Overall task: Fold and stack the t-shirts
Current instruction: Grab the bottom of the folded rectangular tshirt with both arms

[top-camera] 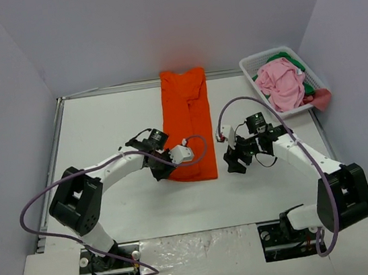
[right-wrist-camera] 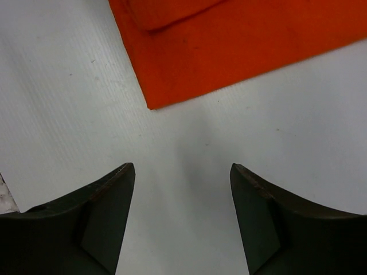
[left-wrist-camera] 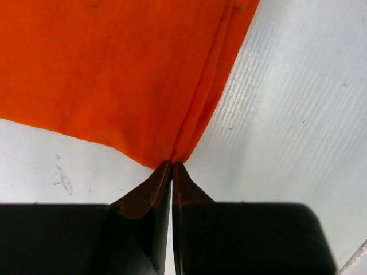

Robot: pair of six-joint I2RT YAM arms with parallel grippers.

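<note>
A bright orange t-shirt (top-camera: 186, 120), folded lengthwise into 1 long narrow strip, lies flat down the middle of the white table (top-camera: 101, 128); its far end reaches the back edge and its near end sits between the 2 arms. The left gripper (left-wrist-camera: 172, 166) is at the strip's near left corner; in the left wrist view its 2 dark fingers are pressed together with the tip of that orange corner pinched between them, and stacked cloth edges run up from the pinch along the shirt's side. The right gripper (right-wrist-camera: 182, 172) is just beside the near right corner, low over bare table; its jaws stand wide apart and hold nothing; in the right wrist view the orange corner lies ahead of the fingertips without touching them, and a folded upper layer shows on the cloth at the top of the view. At the table's far right corner stands a white slotted basket (top-camera: 251, 67), well apart from the orange strip; a crumpled pink t-shirt (top-camera: 284, 83) is heaped in it, with a green t-shirt (top-camera: 309, 86) showing beneath and beside it; a reddish-pink fold of cloth hangs over the basket's near right rim.
</note>
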